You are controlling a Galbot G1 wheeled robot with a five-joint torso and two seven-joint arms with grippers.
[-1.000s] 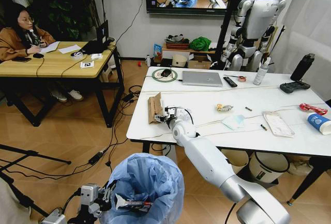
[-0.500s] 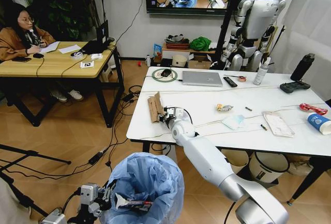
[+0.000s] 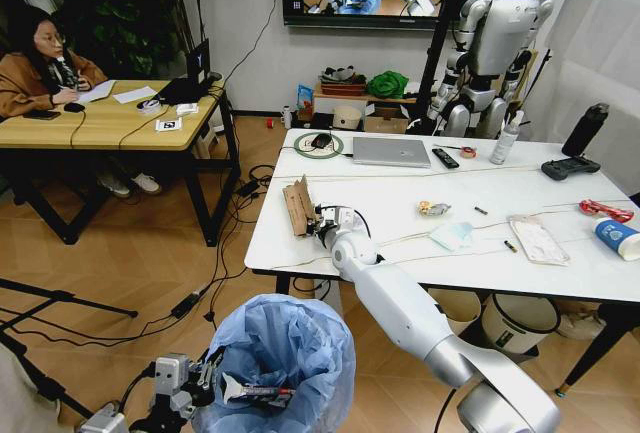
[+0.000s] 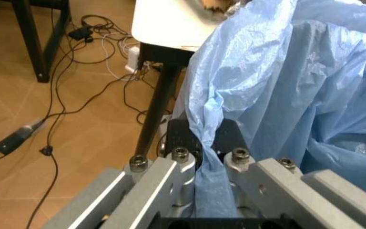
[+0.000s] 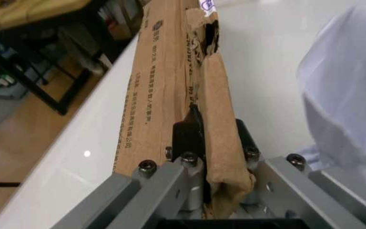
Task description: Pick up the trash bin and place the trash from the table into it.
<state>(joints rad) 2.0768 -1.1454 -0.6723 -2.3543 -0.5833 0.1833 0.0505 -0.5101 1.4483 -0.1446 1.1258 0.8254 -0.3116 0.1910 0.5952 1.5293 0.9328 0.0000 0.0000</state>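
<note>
Right end effector (image 5: pixel 213 143) clamps the brown cardboard.

right claw (image 3: pixel 316 221) lifted brown cardboard slightly

Only a narrow gap between the table (image 3: pixel 300 253) edge and the trash bin (image 3: pixel 283 348) mouth, nothing hanging in that gap. Bin mouth wide open up top, just the left gripper (image 3: pixel 215 390) pinching the liner at the near-left rim. Right gripper (image 3: pixel 318 221) at the table's left edge, jaws clamped on the brown cardboard, something white and crumpled just to its right. Farther right more cluttered: candy wrapper (image 3: pixel 433 209), face mask (image 3: pixel 453 236), clear plastic bag (image 3: pixel 537 239), laptop (image 3: pixel 391 152) at the back. Tangle of cables (image 3: pixel 215 273) on the floor left of the bin
</note>
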